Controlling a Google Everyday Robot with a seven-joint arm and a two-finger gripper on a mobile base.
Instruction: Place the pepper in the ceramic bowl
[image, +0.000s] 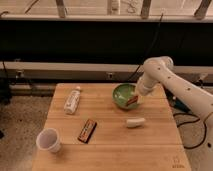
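Pepper (132, 100) sits right at the bowl's (120, 95) 4 o'clock rim, pinched in the tool (134, 99) that hangs over that edge. Bowl's at about 1 o'clock on the bench (110, 150). White oblong piece (135, 122) lies just at 6 from the bowl, snack bar (87, 130) mid-bench, bottle (72, 99) at 10, white cup (48, 140) at 8.
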